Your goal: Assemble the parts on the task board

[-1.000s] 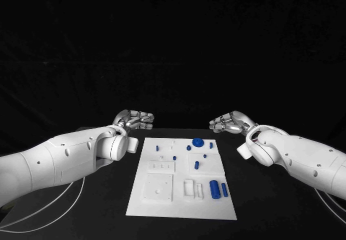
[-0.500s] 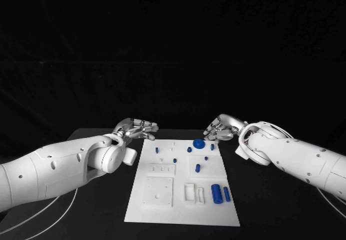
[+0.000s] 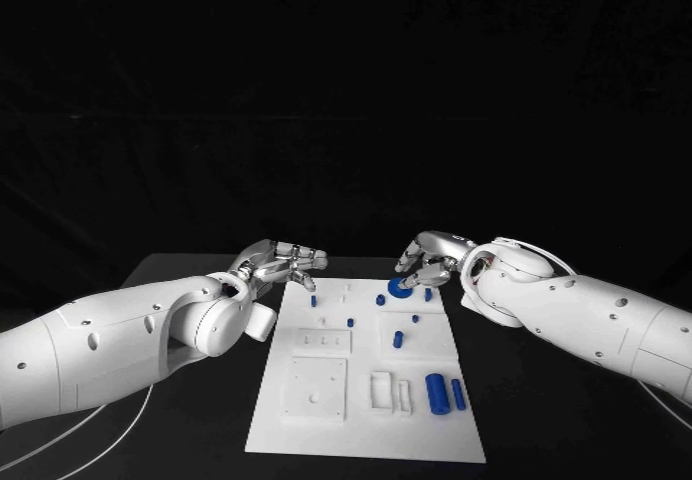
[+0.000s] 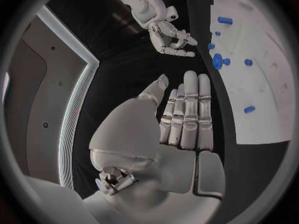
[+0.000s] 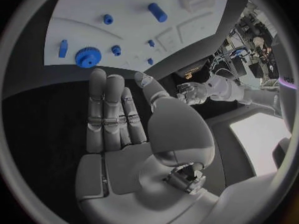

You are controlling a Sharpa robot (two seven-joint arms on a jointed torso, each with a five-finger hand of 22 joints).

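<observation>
Silver right hand (image 3: 427,264) hovers over the far right corner of the board (image 3: 325,425), fingers straight and side by side in its wrist view, holding nothing; its fingertips (image 5: 106,79) sit just short of a blue gear (image 3: 400,288) without touching it, as far as the wrist view shows. Left hand (image 3: 286,262) hangs at the board's far left corner, also flat-fingered and empty; a small blue peg (image 3: 313,299) lies on the board just below it.

Out from the hands, on the board: the gear lies near the far edge; beside it are a short blue piece (image 3: 430,294) and another (image 3: 381,299); nearer the board's middle sit a tiny blue stud (image 3: 415,319) and a slim blue pin (image 3: 398,339); near the board's close right corner lie a thick blue cylinder (image 3: 438,392) and a thinner rod (image 3: 457,393) side by side. White raised fixtures, including a square plate (image 3: 316,384) on the close left part of the board, carry no blue parts that can be seen, except a plate right of the middle, which has the stud and the pin on it.

Judged from this, assembly seems barely begun: whether any part is seated is too small to tell, and the larger ones look loose; neither hand has picked anything up. Nearly all the work appears left, and the right hand looks placed to start with the gear.
</observation>
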